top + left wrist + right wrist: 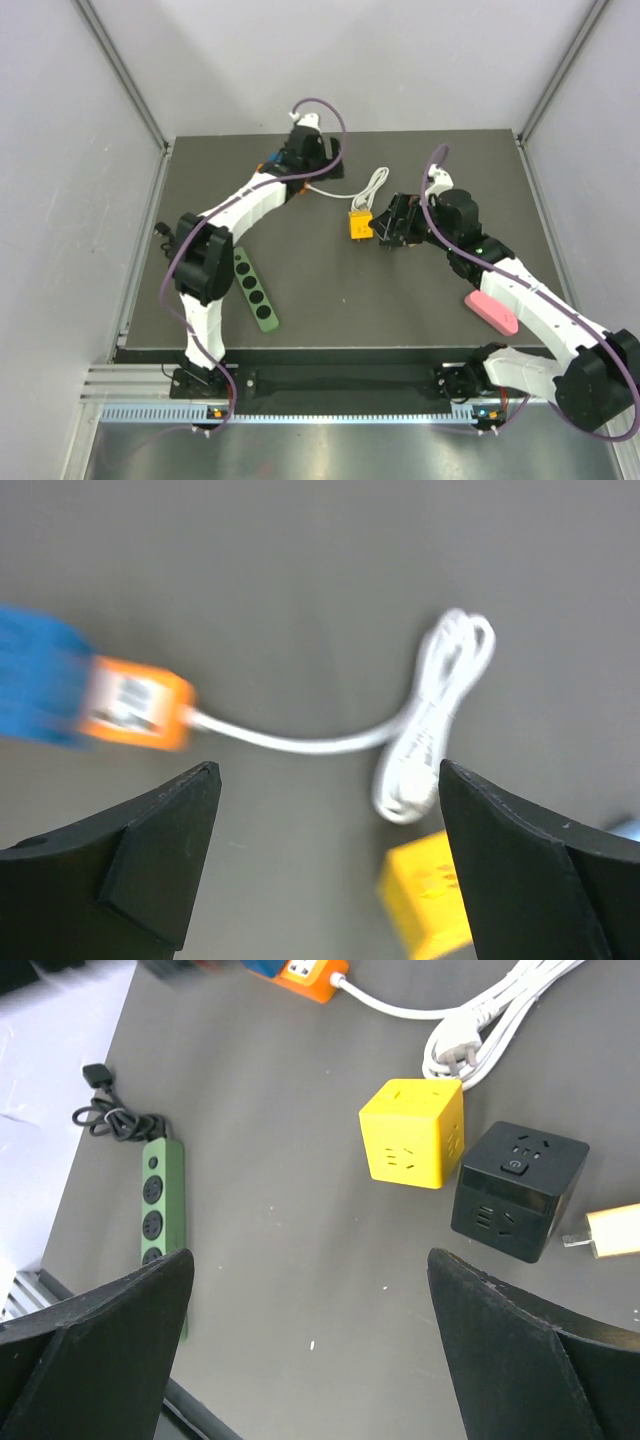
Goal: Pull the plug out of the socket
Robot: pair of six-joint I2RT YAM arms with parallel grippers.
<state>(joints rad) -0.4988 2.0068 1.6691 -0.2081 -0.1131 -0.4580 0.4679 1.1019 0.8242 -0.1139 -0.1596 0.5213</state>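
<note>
An orange socket block (135, 710) with a white cable lies at the far back, and a blurred blue piece (40, 690) sits against its left end; both also show at the top of the right wrist view (305, 975). My left gripper (325, 865) is open and empty, hovering just right of the orange block (272, 160). My right gripper (310, 1360) is open and empty above the mat, near a black cube socket (518, 1190). A cream plug (612, 1230) lies beside the cube with its prongs showing, apart from it.
A yellow cube socket (412, 1132) stands left of the black cube. The coiled white cable (375, 185) lies behind them. A green power strip (255, 290) lies at the left, a pink object (492, 312) at the right. Grey walls enclose the mat.
</note>
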